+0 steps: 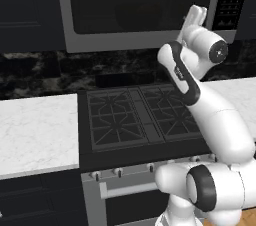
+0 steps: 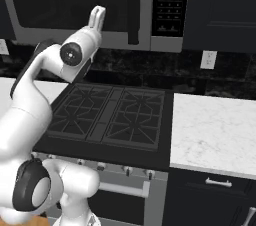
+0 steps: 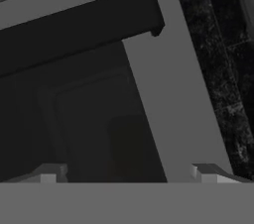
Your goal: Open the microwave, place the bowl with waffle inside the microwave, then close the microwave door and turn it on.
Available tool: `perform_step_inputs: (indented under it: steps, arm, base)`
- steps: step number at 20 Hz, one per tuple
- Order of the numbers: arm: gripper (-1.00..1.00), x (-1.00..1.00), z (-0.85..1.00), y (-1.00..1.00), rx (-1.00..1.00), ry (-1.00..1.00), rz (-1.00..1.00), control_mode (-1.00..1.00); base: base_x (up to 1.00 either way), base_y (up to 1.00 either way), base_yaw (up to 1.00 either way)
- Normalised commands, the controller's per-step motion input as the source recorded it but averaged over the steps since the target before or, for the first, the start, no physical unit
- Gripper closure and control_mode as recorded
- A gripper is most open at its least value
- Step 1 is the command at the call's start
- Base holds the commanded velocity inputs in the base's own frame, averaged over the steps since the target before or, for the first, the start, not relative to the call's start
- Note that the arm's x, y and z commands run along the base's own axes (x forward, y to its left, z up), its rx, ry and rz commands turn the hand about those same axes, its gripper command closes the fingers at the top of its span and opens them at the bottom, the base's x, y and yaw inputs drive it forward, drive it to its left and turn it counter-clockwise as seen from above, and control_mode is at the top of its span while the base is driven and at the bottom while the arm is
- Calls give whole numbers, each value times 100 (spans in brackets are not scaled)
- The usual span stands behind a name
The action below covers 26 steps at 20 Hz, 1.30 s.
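Note:
The microwave (image 1: 150, 41) hangs above the stove with its microwave door (image 1: 140, 0) shut. The door's black bar handle (image 2: 133, 7) stands beside the black button panel (image 2: 170, 0). My gripper (image 1: 196, 14) is raised in front of the door's lower right part, just left of the handle (image 3: 74, 29), and touches nothing. In the hand view my gripper (image 3: 129, 173) is open, its fingertips (image 3: 49, 173) wide apart with nothing between them, facing the dark glass (image 3: 89, 129) and the grey door frame (image 3: 168, 94). A dim shape shows behind the glass. The bowl and the waffle are hidden.
A black gas stove (image 1: 140, 115) with grates lies under the microwave. White marble counters flank it on the left (image 1: 35, 130) and on the right (image 2: 215, 130). A dark stone backsplash (image 2: 150, 72) carries a wall outlet (image 2: 208, 60). The oven handle (image 1: 130, 189) runs below.

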Motion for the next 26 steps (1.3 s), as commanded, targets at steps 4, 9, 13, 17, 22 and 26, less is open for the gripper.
perform_step_inputs:
  steps: [4,9,13,17,22,26]
  arm:
    - [-100,-39,0,-58,0,1,0,-100]
    - [-100,-2,-2,-81,-8,11,1,-100]
    - [-100,0,-23,-82,-14,10,1,-100]
    - [-100,3,-36,-76,-11,1,0,-100]
    - [-100,24,-34,-49,-7,0,2,-100]
    - [-100,0,7,-55,3,-10,0,-100]
  base:
    - [0,0,0]
    - [0,0,0]
    - [0,0,0]
    - [0,0,0]
    - [0,0,0]
    - [0,0,0]
